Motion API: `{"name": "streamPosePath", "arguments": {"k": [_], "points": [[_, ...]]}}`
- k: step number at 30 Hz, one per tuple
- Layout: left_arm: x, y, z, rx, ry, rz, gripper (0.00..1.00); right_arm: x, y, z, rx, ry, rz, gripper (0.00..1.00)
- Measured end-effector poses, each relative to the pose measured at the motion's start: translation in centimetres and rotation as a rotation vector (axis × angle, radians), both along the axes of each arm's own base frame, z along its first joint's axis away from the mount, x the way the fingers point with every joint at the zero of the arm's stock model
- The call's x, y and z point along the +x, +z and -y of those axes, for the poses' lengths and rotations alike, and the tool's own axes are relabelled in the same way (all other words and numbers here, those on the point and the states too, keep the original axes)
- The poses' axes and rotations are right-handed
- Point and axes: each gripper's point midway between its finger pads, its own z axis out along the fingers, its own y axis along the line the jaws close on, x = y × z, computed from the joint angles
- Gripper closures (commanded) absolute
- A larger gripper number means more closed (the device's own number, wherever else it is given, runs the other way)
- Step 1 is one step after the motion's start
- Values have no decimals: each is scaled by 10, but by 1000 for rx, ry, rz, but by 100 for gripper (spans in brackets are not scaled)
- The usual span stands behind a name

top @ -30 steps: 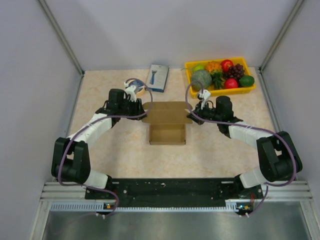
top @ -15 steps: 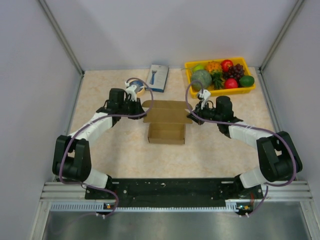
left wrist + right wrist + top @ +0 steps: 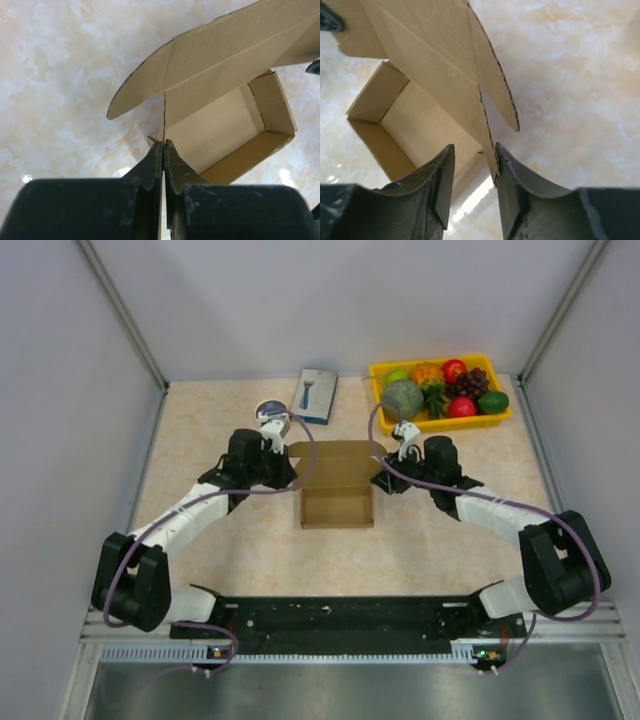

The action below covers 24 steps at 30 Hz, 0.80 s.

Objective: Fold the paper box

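A: Since both arms are leaning in over the desk, where's the plain brown thin-cardboard paper box (image 3: 335, 508) sitting?

B: It's lying mid-desk on the beige marbled desk (image 3: 250, 560), btwn the two wrists. The open tray part is facing up, nearer the arm bases. The lid panel w/ rounded side flaps is rising, tilted, at the far edge.

A: L jaws?

B: Clenched. The black fingers (image 3: 150, 170) are pressing together on the raised lid panel's left edge, right below the flap crease. In the L wrist view a sliver of cardboard is showing btwn them.

A: And R jaws?

B: Released, standing apart. They're straddling the raised lid panel's right edge: one black finger (image 3: 440, 185) is hanging over the tray's inside, the other outside. The panel's edge is lying just beside the outer one. Touching or not, can't tell.

A: What else is sitting there?

B: A yellow plastic tray (image 3: 440, 424) of fruit & veg is sitting at the far R corner, apart from the box. A small blue-and-white printed box (image 3: 317, 395) is lying near the far edge, just beyond the lid. A small round thing (image 3: 272, 408) is showing by the L wrist; can't tell what it is.
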Motion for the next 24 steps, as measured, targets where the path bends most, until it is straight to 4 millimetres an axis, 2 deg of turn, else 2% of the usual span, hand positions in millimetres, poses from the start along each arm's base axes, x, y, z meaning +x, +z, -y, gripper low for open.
{"name": "streamPosePath", "arguments": {"k": [3,7,12,13,14,17,20,24], "points": [[-9,4,4,35,0,54,100,-3,2,13,-27,-84,-52,45],[-12,5,0,83,14,108,100,-6,14,28,-68,-163,-98,41],[-11,-1,-7,144,37,134,100,-8,47,45,-99,-199,-92,50],[-11,-2,-7,150,37,137,100,-6,54,46,-104,-192,-79,57],[-12,-3,-8,155,38,141,100,-5,60,46,-106,-182,-65,60],[-11,-1,-7,163,37,157,100,-1,75,40,-125,-115,-10,64],[-11,2,-6,167,31,176,100,8,79,31,-141,-37,26,64],[-10,5,-5,169,28,190,100,17,67,20,-164,51,28,65]]}}
